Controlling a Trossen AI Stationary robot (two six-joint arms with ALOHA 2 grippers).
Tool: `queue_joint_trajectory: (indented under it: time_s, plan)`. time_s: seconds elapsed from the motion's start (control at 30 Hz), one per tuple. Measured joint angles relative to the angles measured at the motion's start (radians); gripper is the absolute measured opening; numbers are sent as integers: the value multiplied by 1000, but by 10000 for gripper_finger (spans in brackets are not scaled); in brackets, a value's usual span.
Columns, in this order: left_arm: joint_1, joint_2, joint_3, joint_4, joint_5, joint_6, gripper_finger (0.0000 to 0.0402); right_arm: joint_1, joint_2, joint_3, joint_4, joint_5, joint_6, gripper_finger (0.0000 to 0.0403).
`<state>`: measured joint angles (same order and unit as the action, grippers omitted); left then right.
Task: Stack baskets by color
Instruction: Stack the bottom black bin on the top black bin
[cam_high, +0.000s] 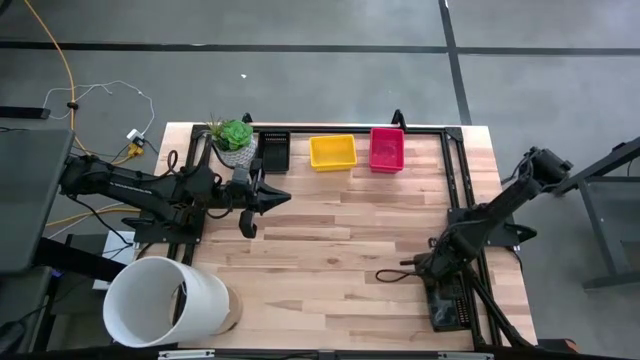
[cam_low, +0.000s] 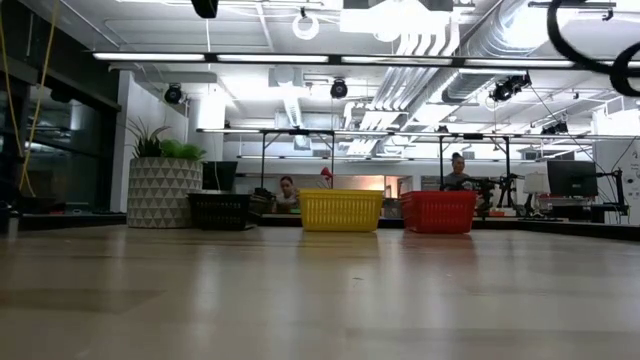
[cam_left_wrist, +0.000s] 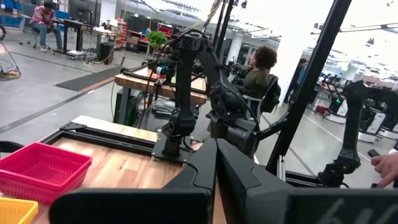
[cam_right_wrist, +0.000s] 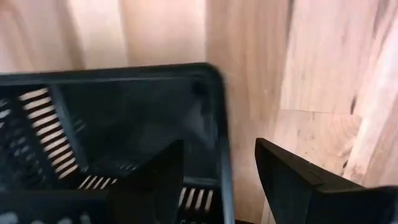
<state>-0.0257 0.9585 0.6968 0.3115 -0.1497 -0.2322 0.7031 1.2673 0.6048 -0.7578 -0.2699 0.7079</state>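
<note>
Seen from above, three small perforated plastic baskets stand in a row along the upper edge of the pale wooden desk (cam_high: 330, 240): a black basket (cam_high: 274, 151) left of centre, a yellow basket (cam_high: 332, 152) in the middle and a pink-red basket (cam_high: 387, 149) to its right, each apart from its neighbour. Just left of the black basket sits a white pot with a green plant (cam_high: 233, 140). A large white cylindrical bucket (cam_high: 165, 302) stands upright at the lower left corner of the desk.

The left gripper (cam_high: 270, 197) hovers at centre left, below the plant pot and the black basket, its jaws together and empty. The right gripper (cam_high: 437, 300) is low at the lower right of the frame, over another black perforated basket (cam_right_wrist: 112, 143) at the desk's right edge; its jaws stand apart, one inside the basket and one outside, straddling the basket's wall. Whether they touch the wall cannot be told.

In the low view people sit at benches in the room behind the row of baskets
</note>
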Motion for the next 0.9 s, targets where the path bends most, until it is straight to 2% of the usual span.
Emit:
queue_joint_trajectory:
  time_s: [0.1,0.17,0.33,0.5,0.67,0.77,0.9]
  plan:
    - [0,0,0,0,0,0,0,2,32,0,-1,4,37,167]
    - [0,0,0,0,0,0,0,2,47,0,0,4,46,137]
    - [0,-11,0,1,0,-3,0,-9,44,16,-6,-1,64,18]
    - [0,-79,0,80,5,0,0,-84,-33,105,0,61,31,9]
    - [0,-161,0,180,9,34,0,-244,-94,241,0,227,-91,2]
    - [0,-200,0,215,11,51,0,-373,-81,351,-1,348,-224,1]
    - [0,-233,0,219,11,53,0,-555,7,528,14,478,-427,0]
